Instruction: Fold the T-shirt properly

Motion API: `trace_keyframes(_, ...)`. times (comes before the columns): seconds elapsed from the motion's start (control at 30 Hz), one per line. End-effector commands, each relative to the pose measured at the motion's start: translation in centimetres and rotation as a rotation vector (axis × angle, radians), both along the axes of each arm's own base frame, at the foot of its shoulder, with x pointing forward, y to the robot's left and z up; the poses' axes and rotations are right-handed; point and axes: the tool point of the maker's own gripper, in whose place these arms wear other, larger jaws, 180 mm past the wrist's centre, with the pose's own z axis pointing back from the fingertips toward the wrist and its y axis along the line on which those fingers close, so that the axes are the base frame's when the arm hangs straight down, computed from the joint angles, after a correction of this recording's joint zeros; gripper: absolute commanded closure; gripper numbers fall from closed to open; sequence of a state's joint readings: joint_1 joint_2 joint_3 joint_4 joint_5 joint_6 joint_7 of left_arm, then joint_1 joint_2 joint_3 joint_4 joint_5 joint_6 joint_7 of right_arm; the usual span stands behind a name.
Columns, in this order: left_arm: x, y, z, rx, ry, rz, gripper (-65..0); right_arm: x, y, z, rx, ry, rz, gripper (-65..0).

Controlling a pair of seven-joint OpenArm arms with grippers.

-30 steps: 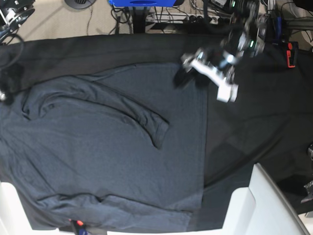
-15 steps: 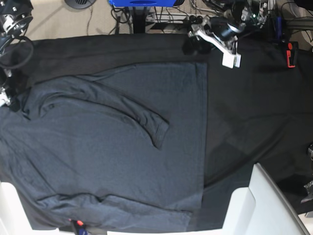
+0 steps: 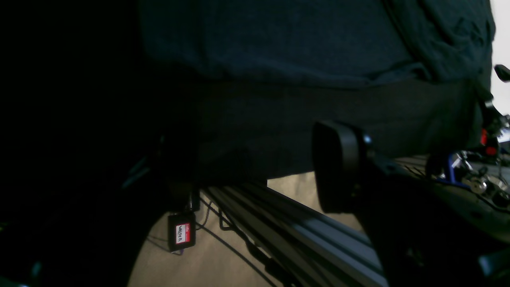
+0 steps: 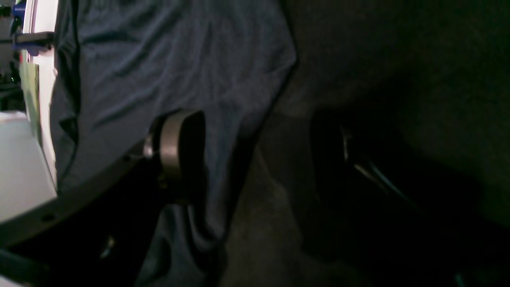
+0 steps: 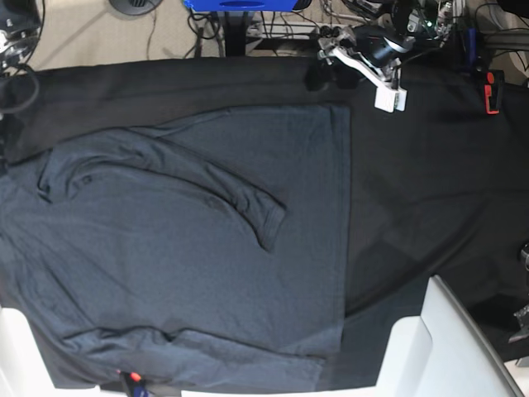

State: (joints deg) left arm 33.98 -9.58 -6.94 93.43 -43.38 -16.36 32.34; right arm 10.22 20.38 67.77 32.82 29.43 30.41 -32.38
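Observation:
The dark grey T-shirt (image 5: 165, 248) lies spread on the black tablecloth (image 5: 430, 190), one sleeve (image 5: 248, 203) folded in over the body. My left gripper (image 5: 319, 74) hovers at the table's far edge, just beyond the shirt's far right corner. In the left wrist view it (image 3: 255, 167) is open, with nothing between its fingers (image 3: 338, 167) and the T-shirt (image 3: 279, 36) ahead of it. My right gripper (image 4: 255, 159) is open too, above the T-shirt's edge (image 4: 179, 59), holding nothing. In the base view only part of the right arm (image 5: 15, 41) shows, at the top left corner.
White moulded pieces stand at the near right (image 5: 450, 347) and near left (image 5: 16, 347) corners. A red clamp (image 5: 493, 91) sits on the far right edge. Past the far edge are cables and a blue object (image 5: 240, 4). A metal rail (image 3: 299, 235) and a hanging tag (image 3: 181, 235) lie below that edge.
The left gripper has drawn back from the shirt's far right corner to the table's far edge. The right arm has pulled away toward the top left. The shirt has not moved.

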Motion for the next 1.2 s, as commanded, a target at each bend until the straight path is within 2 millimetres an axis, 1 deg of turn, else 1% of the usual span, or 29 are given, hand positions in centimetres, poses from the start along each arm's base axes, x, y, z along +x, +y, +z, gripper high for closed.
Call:
trace_keyframes(0.0, 0.4, 0.1, 0.7, -0.008, -0.03, 0.006, -44.3, 0.9, -0.8, 0.9, -0.015, -0.014, 0.003, -38.9)
trace_keyframes(0.1, 0.4, 0.1, 0.7, -0.008, -0.029, 0.006, -44.3, 1.8, -1.5, 1.7, -0.036, -0.036, -0.004, -38.7)
trace_keyframes(0.17, 0.4, 0.1, 0.7, -0.009, -0.031, 0.003, -44.3, 2.7, -1.2, 2.1, -0.047, -0.041, 0.019, -38.6)
trace_keyframes(0.23, 0.3, -0.3, 0.9, -0.024, -0.047, -0.024, -44.1, 3.0, -1.1, 2.2, -0.052, -0.039, 0.034, -38.6)
trace_keyframes(0.33, 0.1, -1.3, 1.4, -0.055, -0.077, -0.078, -44.1, 3.1, -1.1, 2.2, -0.053, -0.041, 0.034, -38.4)
trace_keyframes(0.47, -0.6, -1.1, 0.7, -0.056, -0.051, -0.074, -44.1, 3.2, -1.0, 2.2, -0.054, -0.042, 0.036, -38.4)
trace_keyframes(0.53, -0.7, -1.1, 0.6, -0.056, -0.049, -0.073, -44.1, 3.7, -1.0, 2.5, -0.052, -0.053, 0.036, -38.4)
trace_keyframes(0.63, -0.7, -1.0, 0.7, -0.056, -0.049, -0.072, -44.1, 3.9, -1.0, 2.6, -0.052, -0.057, 0.036, -38.4)
trace_keyframes(0.77, -0.7, 0.8, 0.7, -0.033, -0.052, -0.01, -44.1, 4.1, -1.0, 2.7, -0.053, -0.061, 0.037, -38.4)
trace_keyframes(0.87, -0.2, 3.1, 0.9, -0.004, -0.068, 0.079, -44.1, 4.1, -1.0, 2.7, -0.053, -0.061, 0.037, -38.0)
trace_keyframes(0.93, -0.2, 4.4, 1.0, 0.014, -0.072, 0.118, -44.1, 4.1, -0.8, 2.6, -0.05, -0.061, 0.037, -33.5)
trace_keyframes(1.03, -0.1, 5.2, 1.1, 0.027, -0.076, 0.133, -44.9, 4.0, -0.5, 2.3, -0.036, -0.052, 0.035, -19.2)
trace_keyframes(1.07, -0.1, 5.3, 1.1, 0.028, -0.076, 0.134, -45.1, 3.9, -0.3, 2.0, -0.025, -0.047, 0.034, -15.9)
trace_keyframes(1.1, -0.1, 5.3, 1.1, 0.028, -0.076, 0.134, -45.1, 3.8, -0.2, 1.8, -0.017, -0.042, 0.034, -14.3)
trace_keyframes(1.13, -0.1, 5.2, 1.1, 0.027, -0.076, 0.133, -45.1, 3.6, 0.1, 1.4, -0.002, -0.035, 0.034, -14.4)
trace_keyframes(1.17, -0.1, 5.0, 1.1, 0.024, -0.075, 0.129, -45.1, 3.5, 0.6, 0.9, 0.018, -0.029, 0.036, -16.1)
